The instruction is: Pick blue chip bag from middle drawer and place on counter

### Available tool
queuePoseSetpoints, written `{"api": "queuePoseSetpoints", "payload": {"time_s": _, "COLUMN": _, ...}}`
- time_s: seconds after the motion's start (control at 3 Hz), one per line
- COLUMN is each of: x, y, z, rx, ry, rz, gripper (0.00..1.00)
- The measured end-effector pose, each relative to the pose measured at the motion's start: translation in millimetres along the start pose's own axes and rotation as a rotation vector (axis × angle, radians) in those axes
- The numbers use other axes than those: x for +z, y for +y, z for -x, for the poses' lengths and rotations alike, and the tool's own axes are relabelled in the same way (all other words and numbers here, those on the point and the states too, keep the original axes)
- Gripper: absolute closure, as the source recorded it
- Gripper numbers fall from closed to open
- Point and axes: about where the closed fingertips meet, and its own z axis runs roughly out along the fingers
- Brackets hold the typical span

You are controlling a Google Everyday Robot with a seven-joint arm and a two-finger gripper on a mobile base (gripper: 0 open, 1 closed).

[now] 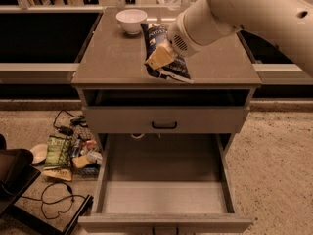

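Note:
The blue chip bag (168, 65) is dark blue with white lettering. It hangs tilted over the counter (110, 58), right of centre, with its lower end close to the surface. My gripper (160, 57), with pale yellowish fingers (157, 58), is shut on the bag's middle. The white arm reaches in from the upper right. The middle drawer (164, 180) is pulled out wide below, and its pale floor is bare.
A white bowl (131, 19) stands at the counter's back left. A closed drawer front with a black handle (164, 125) sits above the open drawer. A green bag (57, 151), other clutter and cables lie on the floor at the left, near a black object (14, 175).

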Motion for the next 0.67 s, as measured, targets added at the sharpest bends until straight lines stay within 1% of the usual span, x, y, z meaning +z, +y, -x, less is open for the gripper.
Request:
{"api": "queuePoseSetpoints", "payload": {"time_s": 0.33, "x": 0.1, "y": -2.9, "z": 2.3, "rx": 0.000, "ry": -0.004, "rz": 0.000, "gripper": 1.00}}
{"api": "queuePoseSetpoints", "payload": {"time_s": 0.67, "x": 0.7, "y": -15.0, "z": 11.3, "rx": -0.001, "ry": -0.021, "rz": -0.001, "gripper": 1.00}}
